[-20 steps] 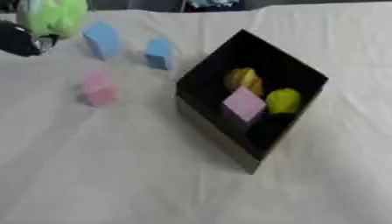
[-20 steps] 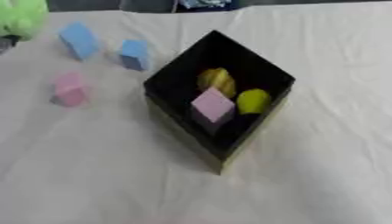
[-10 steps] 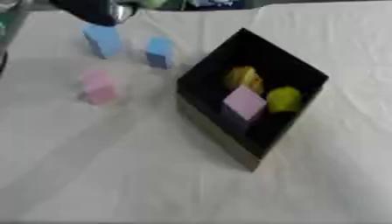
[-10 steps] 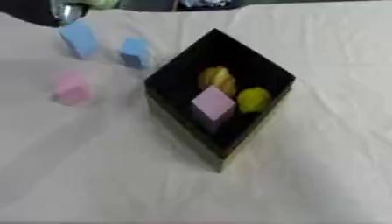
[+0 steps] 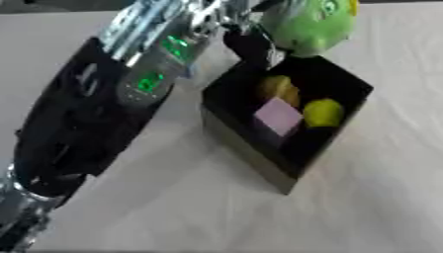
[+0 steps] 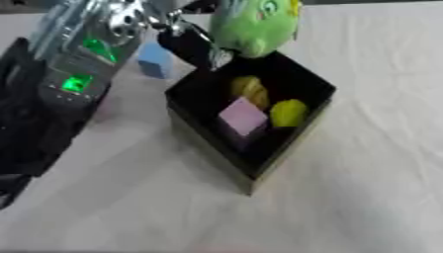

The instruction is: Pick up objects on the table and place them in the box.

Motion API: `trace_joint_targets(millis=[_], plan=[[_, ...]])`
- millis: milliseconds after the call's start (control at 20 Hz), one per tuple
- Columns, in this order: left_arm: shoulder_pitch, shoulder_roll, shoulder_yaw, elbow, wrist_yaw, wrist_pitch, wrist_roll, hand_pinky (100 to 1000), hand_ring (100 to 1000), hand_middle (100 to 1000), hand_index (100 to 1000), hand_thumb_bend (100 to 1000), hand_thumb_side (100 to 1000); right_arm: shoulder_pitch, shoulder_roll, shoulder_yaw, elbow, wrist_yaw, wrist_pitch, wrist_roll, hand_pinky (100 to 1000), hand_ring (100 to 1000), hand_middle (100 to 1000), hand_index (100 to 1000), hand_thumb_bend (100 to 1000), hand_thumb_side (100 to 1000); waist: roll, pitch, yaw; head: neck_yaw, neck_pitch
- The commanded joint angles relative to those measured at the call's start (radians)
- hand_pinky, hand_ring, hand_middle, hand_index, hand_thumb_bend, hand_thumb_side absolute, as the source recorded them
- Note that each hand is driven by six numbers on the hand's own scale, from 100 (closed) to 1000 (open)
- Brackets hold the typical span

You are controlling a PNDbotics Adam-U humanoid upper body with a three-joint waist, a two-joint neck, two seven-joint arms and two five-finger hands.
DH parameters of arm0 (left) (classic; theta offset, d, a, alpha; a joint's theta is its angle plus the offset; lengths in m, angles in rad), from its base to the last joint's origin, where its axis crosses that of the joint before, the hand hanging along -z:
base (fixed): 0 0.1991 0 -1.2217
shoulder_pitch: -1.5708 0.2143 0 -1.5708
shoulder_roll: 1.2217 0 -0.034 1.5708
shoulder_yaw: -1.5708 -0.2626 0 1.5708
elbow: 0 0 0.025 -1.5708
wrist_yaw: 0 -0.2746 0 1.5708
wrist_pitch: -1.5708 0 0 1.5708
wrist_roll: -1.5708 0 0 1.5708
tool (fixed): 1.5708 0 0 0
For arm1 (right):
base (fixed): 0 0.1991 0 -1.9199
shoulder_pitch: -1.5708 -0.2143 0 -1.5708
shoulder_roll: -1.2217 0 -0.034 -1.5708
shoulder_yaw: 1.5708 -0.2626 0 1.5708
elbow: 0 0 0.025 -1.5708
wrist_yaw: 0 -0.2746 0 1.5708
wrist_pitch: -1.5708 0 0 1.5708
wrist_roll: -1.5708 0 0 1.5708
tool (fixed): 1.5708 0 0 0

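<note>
Green plush toy held above the far corner of the box

The left hand [image 6: 195, 42], fingers curled round the soft green plush toy [image 6: 252, 24], holds it over the far rim of the open black square box [image 6: 212, 143], which lies toward the robot from the toy and already contains a pink cube [image 6: 243, 116] and two yellow pieces. A blue block [image 6: 155, 60] sits on the white cloth just left of the box. The right hand is out of sight.

A pale, slightly creased tablecloth [image 5: 372, 197] covers the table, evenly lit, dark beyond its far edge.
</note>
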Motion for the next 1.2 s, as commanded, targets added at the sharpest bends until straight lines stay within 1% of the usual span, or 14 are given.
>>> trace_joint_targets(millis=[50,200,400,550,650,700,750,800,850,900,950,1000,1100,1200], plan=[[-0.004,-0.058,-0.003,0.086,-0.037,-0.013,0.04,664,602,555,590,100,100,-0.015,-0.027,-0.004,-0.014,-0.008,0.0,0.007,868,818,580,770,100,549,-0.012,-0.031,-0.005,0.01,-0.007],[0.013,-0.091,-0.013,0.148,-0.044,-0.02,0.068,663,603,555,591,100,100,-0.018,-0.024,-0.004,-0.014,-0.011,0.0,0.009,868,818,580,770,100,550,-0.011,-0.028,-0.011,0.013,-0.01],[0.033,-0.111,-0.025,0.199,-0.041,-0.018,0.087,664,605,560,599,101,100,-0.016,-0.02,-0.005,-0.014,-0.01,0.001,0.01,868,818,580,769,100,551,-0.009,-0.027,-0.015,0.015,-0.01],[0.041,-0.118,-0.031,0.222,-0.035,-0.021,0.086,690,633,589,638,163,100,-0.014,-0.017,-0.005,-0.014,-0.01,0.003,0.009,868,817,579,769,100,551,-0.008,-0.028,-0.016,0.015,-0.01],[0.044,-0.12,-0.036,0.235,-0.03,-0.027,0.07,731,688,645,706,222,100,-0.012,-0.016,-0.006,-0.014,-0.009,0.004,0.008,868,817,579,769,100,551,-0.007,-0.028,-0.017,0.014,-0.009],[0.045,-0.119,-0.039,0.238,-0.029,-0.034,0.055,829,798,764,849,356,204,-0.01,-0.016,-0.006,-0.014,-0.008,0.004,0.008,868,817,579,769,100,552,-0.007,-0.028,-0.017,0.013,-0.008],[0.044,-0.119,-0.04,0.239,-0.031,-0.043,0.039,896,865,831,905,486,328,-0.009,-0.015,-0.006,-0.014,-0.008,0.005,0.007,868,817,579,769,100,552,-0.006,-0.029,-0.017,0.013,-0.007],[0.043,-0.117,-0.04,0.237,-0.036,-0.052,0.023,933,903,859,927,575,404,-0.008,-0.014,-0.006,-0.014,-0.008,0.006,0.007,868,817,579,769,100,552,-0.006,-0.029,-0.017,0.013,-0.007],[0.042,-0.116,-0.039,0.233,-0.044,-0.06,0.01,938,909,863,931,585,417,-0.007,-0.013,-0.006,-0.014,-0.008,0.006,0.007,868,817,579,769,100,552,-0.006,-0.029,-0.017,0.013,-0.007],[0.041,-0.113,-0.037,0.226,-0.054,-0.066,0.0,988,973,900,962,598,517,-0.006,-0.012,-0.006,-0.014,-0.007,0.007,0.007,868,817,579,769,100,552,-0.006,-0.03,-0.016,0.012,-0.006],[0.04,-0.11,-0.035,0.216,-0.068,-0.07,-0.005,996,984,904,966,601,534,-0.005,-0.012,-0.007,-0.014,-0.007,0.008,0.007,868,817,579,769,100,552,-0.006,-0.03,-0.016,0.012,-0.006],[0.038,-0.106,-0.032,0.204,-0.081,-0.074,-0.008,1000,1000,912,973,608,592,-0.004,-0.012,-0.007,-0.014,-0.007,0.008,0.007,869,817,578,769,100,552,-0.006,-0.03,-0.016,0.012,-0.006],[0.036,-0.1,-0.023,0.172,-0.104,-0.075,-0.01,1000,1000,926,982,617,656,-0.002,-0.01,-0.007,-0.014,-0.006,0.009,0.006,869,817,578,769,100,553,-0.006,-0.031,-0.015,0.011,-0.005],[0.033,-0.094,-0.011,0.134,-0.121,-0.072,-0.012,1000,1000,928,982,612,658,0.0,-0.009,-0.007,-0.014,-0.005,0.011,0.006,869,817,578,769,100,553,-0.006,-0.032,-0.014,0.011,-0.005]])
